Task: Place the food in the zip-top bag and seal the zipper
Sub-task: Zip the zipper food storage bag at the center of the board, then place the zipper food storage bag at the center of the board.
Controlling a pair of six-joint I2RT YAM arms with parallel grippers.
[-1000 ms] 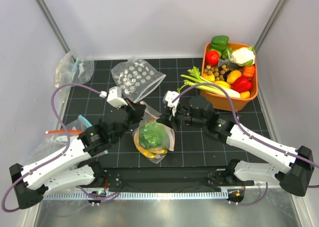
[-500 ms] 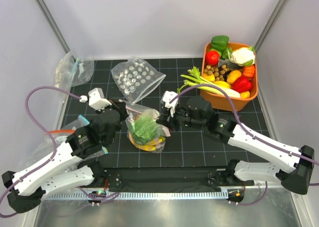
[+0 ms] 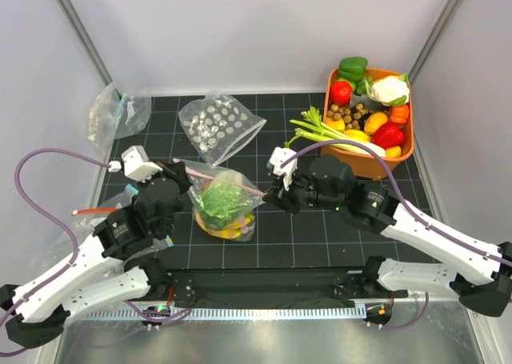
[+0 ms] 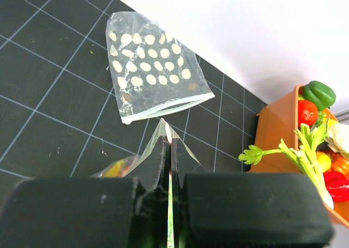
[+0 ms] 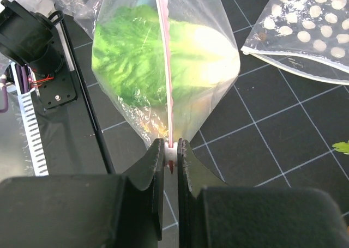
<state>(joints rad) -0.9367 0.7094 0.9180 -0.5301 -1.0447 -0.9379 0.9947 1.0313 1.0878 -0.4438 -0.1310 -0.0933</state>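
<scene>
The zip-top bag [image 3: 222, 208] hangs between the two arms near the front middle of the black grid mat [image 3: 304, 228], its bottom above the mat. Inside are the lettuce [image 5: 136, 57] and, below it, the banana [image 3: 230, 233]. The pink zipper [image 3: 228, 182] is stretched in a line from one claw to the other.

The left gripper [image 4: 168, 145] is pressed together on the bag's upper corner. The right gripper [image 5: 170, 150] pinches the end of the pink strip, with no gap between the fingers and the strip.

Behind the held bag, and apart from it, an empty dotted bag [image 3: 218, 124] lies flat. An orange bin [image 3: 384, 169] of toy vegetables stands at the back right, and celery [image 3: 318, 129] sticks out of it toward the right arm. Plain clear bags lie by the left wall [image 3: 118, 108], and another [image 3: 96, 212] is partly under the left arm.
</scene>
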